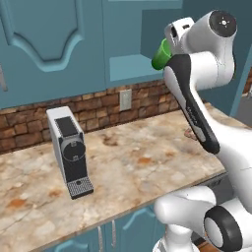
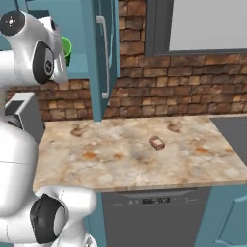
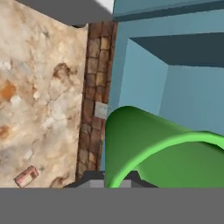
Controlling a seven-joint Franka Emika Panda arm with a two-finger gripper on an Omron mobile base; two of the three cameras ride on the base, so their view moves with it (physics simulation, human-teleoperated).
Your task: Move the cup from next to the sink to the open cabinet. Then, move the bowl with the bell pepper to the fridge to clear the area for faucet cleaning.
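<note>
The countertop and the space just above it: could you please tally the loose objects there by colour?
Green: 1, the cup, held up in the hand before the open cabinet.
Grey and black: 1, the coffee machine, upright on the counter.
Pinkish brown: 1, a small block lying on the counter.
Total: 3.

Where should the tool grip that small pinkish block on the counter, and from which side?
Judging by its pose, come straight down from above and close across the short sides of the small block. It lies flat and low on the counter, with open space around it.
</note>
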